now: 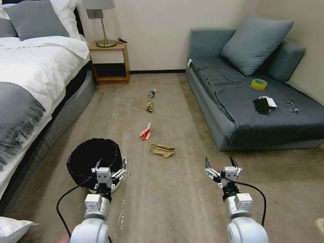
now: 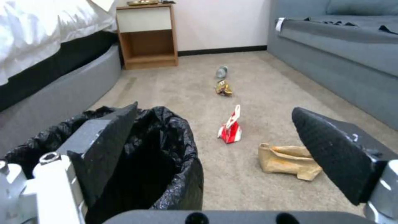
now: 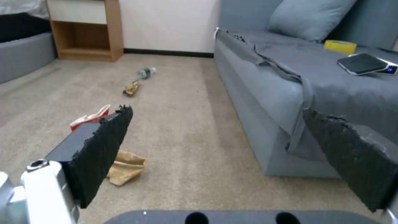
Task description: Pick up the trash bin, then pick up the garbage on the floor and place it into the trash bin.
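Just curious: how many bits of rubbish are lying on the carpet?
4, in a line: brown paper bag nearest, red-and-white carton, gold wrapper, bottle farthest.

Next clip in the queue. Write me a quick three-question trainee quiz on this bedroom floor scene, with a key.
1. True or false: the left gripper is shut on the rim of the trash bin.
2. Which piece of garbage lies nearest the robot? A) the bottle B) the brown paper bag C) the snack wrapper
3. Fill in: the yellow tape roll lies on the ____.

Key
1. False. Its fingers are spread at the bin's near rim, one over the black liner and one outside.
2. B. Beyond it come the red-and-white carton, the wrapper, then the bottle. The right gripper hovers open above the carpet.
3. Sofa.
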Motion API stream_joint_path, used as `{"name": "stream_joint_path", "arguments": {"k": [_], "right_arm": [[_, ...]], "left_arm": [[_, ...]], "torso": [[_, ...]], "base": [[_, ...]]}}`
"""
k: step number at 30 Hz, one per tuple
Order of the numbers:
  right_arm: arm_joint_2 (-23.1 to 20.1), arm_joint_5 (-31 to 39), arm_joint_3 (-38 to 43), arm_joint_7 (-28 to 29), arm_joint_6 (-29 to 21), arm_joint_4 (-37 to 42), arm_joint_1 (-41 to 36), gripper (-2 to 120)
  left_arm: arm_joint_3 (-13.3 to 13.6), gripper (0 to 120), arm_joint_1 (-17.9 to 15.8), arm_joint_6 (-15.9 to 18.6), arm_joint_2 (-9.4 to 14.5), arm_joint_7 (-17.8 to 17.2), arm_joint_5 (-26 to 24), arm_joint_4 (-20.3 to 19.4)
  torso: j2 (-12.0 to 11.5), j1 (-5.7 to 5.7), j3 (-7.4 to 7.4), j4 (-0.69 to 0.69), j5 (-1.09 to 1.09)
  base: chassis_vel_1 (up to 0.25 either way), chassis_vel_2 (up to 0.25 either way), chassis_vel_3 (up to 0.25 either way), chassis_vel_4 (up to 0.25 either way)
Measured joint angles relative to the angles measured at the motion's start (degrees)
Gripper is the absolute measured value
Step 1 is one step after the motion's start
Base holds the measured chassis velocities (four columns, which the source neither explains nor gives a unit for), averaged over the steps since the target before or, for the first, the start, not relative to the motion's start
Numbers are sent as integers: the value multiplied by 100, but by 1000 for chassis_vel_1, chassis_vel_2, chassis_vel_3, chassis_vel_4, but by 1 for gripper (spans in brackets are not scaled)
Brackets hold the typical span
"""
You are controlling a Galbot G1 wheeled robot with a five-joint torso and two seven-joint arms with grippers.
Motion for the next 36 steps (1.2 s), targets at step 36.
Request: {"name": "stream_joint_path", "arguments": {"k": [36], "right_arm": [[0, 0, 0, 0, 0, 0, 0, 100]], "left_arm": [[0, 100, 0, 0, 0, 0, 0, 0]], "torso": [[0, 0, 0, 0, 0]], "base": [[0, 0, 0, 0]]}}
